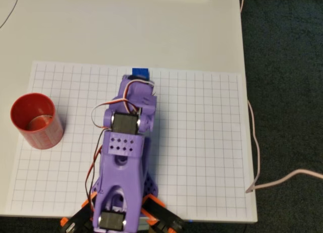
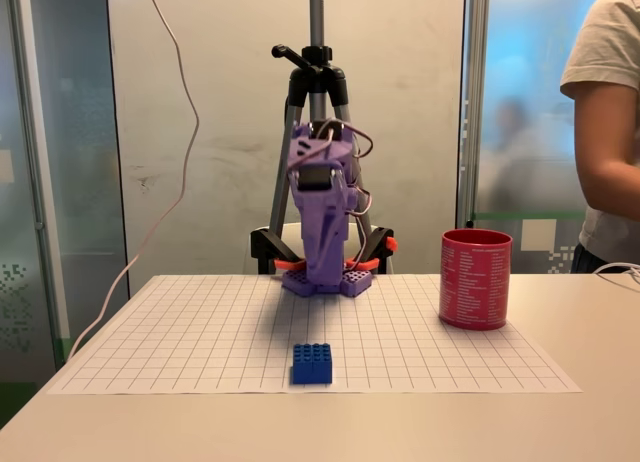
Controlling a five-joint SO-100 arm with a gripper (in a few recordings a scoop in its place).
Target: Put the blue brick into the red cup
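So the brick [image 2: 312, 364] sits on the grid sheet [image 2: 180, 332] out in front of the gripper [image 1: 143, 86], not touching it. The fingers are together. Cup [image 2: 475, 279] stands upright, well off to the side.

the blue brick [image 2: 312, 364], small and studded, sits flat on the grid sheet at its near edge in the fixed view. the red cup [image 2: 475, 279] stands upright, well apart to its right, seemingly empty.
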